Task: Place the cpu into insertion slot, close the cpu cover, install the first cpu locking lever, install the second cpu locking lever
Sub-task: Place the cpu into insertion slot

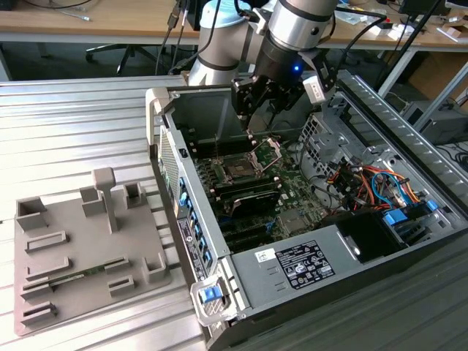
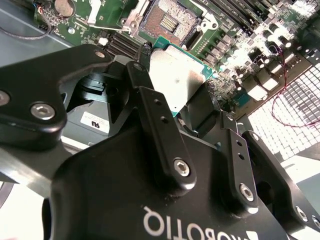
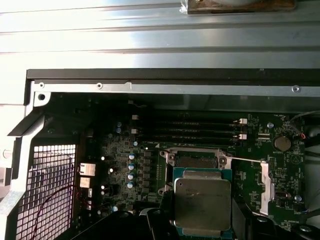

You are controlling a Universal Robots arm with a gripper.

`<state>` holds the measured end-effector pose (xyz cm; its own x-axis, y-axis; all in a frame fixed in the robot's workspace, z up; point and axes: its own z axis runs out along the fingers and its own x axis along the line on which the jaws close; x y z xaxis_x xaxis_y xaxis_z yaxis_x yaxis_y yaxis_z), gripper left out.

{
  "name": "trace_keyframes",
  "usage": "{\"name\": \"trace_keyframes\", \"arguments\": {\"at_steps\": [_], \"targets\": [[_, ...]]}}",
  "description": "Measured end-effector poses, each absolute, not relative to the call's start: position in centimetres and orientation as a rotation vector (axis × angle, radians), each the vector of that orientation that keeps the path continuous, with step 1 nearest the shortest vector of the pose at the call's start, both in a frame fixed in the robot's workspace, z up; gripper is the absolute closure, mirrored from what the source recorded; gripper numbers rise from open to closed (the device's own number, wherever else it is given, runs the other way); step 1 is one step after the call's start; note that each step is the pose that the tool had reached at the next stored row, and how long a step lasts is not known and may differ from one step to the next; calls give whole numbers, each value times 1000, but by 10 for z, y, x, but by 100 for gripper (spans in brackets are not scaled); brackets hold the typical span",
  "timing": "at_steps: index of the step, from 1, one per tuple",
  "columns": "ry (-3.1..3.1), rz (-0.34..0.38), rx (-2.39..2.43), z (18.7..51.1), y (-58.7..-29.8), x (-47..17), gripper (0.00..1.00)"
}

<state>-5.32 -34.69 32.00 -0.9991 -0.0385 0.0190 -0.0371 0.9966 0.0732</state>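
Note:
In both wrist views my gripper (image 2: 172, 75) (image 3: 202, 220) is shut on the cpu (image 2: 180, 70) (image 3: 202, 200), a flat square chip with a silvery top and a green edge. One black finger (image 2: 200, 107) presses each of two opposite sides. The chip hangs above the motherboard, apart from the insertion slot (image 2: 167, 20) (image 3: 195, 161), whose dark pin field lies bare. In the exterior view the gripper (image 1: 249, 129) reaches down into the open computer case over the insertion slot (image 1: 238, 170). The cpu cover (image 1: 268, 152) stands raised beside it.
The case's metal walls (image 1: 164, 146) ring the motherboard. Black memory slots (image 3: 187, 129) run alongside the socket. Coloured cables (image 1: 373, 183) and a power supply (image 1: 303, 267) fill the exterior view's right. A grey fixture plate (image 1: 80, 248) lies on the ribbed table at the exterior view's left.

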Motion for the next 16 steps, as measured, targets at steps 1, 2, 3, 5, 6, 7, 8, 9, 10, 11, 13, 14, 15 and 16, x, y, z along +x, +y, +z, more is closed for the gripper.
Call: {"name": "trace_keyframes", "arguments": {"at_steps": [1, 2, 3, 5, 6, 7, 8, 9, 10, 11, 13, 14, 15, 16], "targets": [[-3119, -114, 59, 320, -347, -53, 45], [-3119, -114, 59, 319, -347, -53, 45], [-3119, -114, 59, 319, -347, -53, 45], [-3119, -114, 59, 319, -347, -53, 45], [-3119, -114, 59, 318, -347, -53, 45], [-3119, -114, 59, 317, -347, -53, 45], [-3119, -114, 59, 317, -347, -53, 45], [-3119, -114, 59, 317, -347, -53, 45], [-3119, -114, 59, 317, -347, -53, 45], [-3119, -114, 59, 317, -347, -53, 45], [-3119, -114, 59, 316, -347, -53, 45], [-3119, -114, 59, 316, -347, -53, 45], [-3119, -114, 59, 316, -347, -53, 45], [-3119, -114, 59, 315, -347, -53, 45]]}}
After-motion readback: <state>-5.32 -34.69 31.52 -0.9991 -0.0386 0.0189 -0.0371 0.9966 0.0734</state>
